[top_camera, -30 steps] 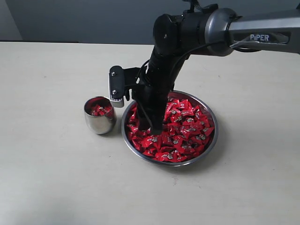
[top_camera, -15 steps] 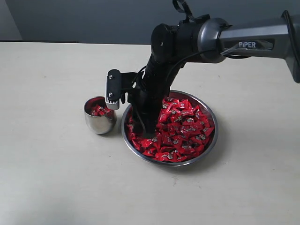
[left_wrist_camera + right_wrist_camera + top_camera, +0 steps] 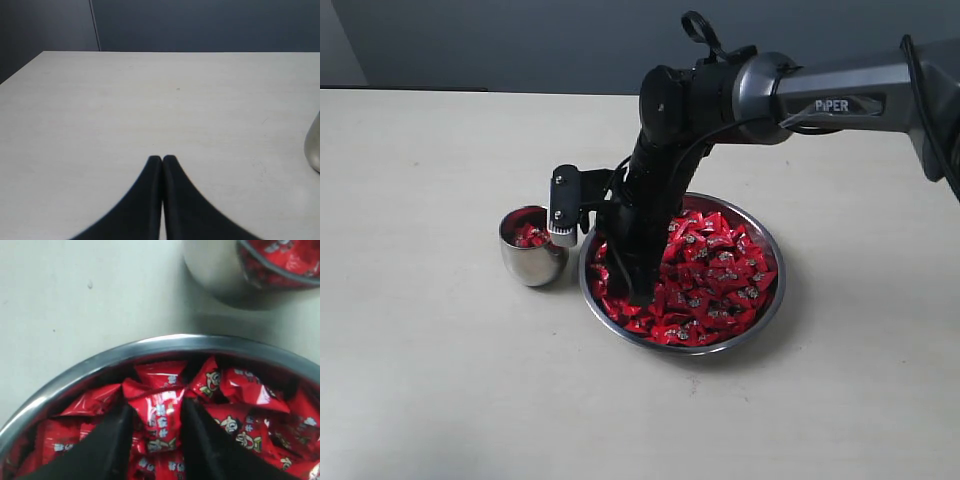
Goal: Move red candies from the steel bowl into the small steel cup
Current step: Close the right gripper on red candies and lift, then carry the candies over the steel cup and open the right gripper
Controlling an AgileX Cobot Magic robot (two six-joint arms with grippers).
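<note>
Pale beige table (image 3: 420, 380) runs back to a dark grey-blue wall. In the exterior view the steel bowl (image 3: 772, 300) sits near the middle, heaped with red candies (image 3: 715, 270), and the small steel cup (image 3: 532, 258) stands upright just beside the bowl's left rim, holding a few candies itself. The right arm (image 3: 840, 95) reaches in from the right and bends down, its right gripper (image 3: 630, 292) sunk into the left part of the heap. In the left wrist view the left gripper (image 3: 162, 161) hovers over bare table, fingertips pressed together; a curved sliver of steel (image 3: 314, 150) shows at the frame's edge, and I cannot tell which vessel it is. In the right wrist view the two dark fingers (image 3: 107, 450) pinch one candy (image 3: 157, 422) inside the bowl's rim (image 3: 165, 342), with the cup (image 3: 215, 270) just beyond.
</note>
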